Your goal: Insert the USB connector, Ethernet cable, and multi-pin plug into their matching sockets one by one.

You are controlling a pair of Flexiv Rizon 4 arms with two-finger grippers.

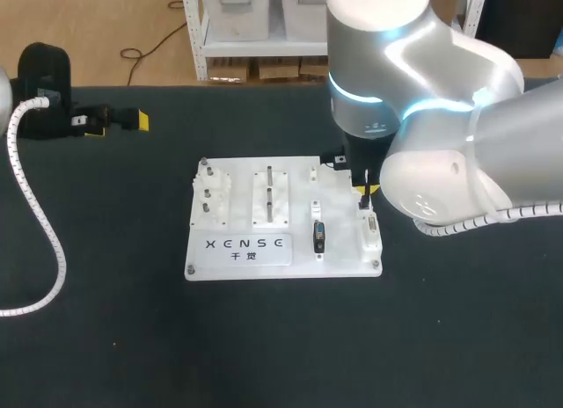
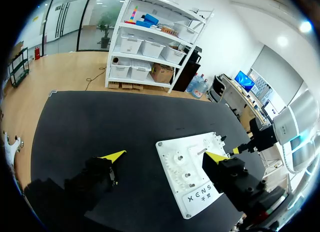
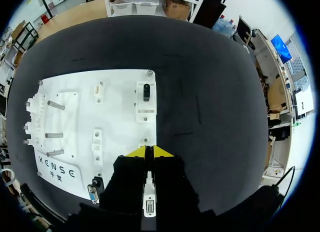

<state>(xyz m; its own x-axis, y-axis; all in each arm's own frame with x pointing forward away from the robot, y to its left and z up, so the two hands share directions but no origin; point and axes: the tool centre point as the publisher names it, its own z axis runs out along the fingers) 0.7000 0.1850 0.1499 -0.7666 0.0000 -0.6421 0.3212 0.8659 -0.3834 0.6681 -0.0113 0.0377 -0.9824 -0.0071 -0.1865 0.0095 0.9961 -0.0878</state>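
Note:
A white socket board [image 1: 343, 260] lies mid-table, also seen in the right wrist view [image 3: 120, 112] and the left wrist view [image 2: 172, 153]. My right gripper [image 1: 363, 195] stands upright over the board's right edge, its yellow tips [image 3: 149, 151] nearly closed with a small black item between them. Just in front of it sits a white multi-pin connector block [image 1: 370, 225], which shows through the gap between the finger bodies [image 3: 149, 207]. A black plug with a blue face [image 1: 319, 236] sits in the board's front-middle block. A small black plug stands in the socket [image 1: 339, 160] at the board's far right corner. My left gripper [image 1: 119, 124] rests far left, open and empty [image 2: 165, 156].
Three metal pegs [image 3: 55, 122] and white fixture blocks [image 1: 271, 197] stand on the board's left half. A ribbed white cable [image 1: 40, 219] trails from my left arm across the black mat [image 1: 457, 338].

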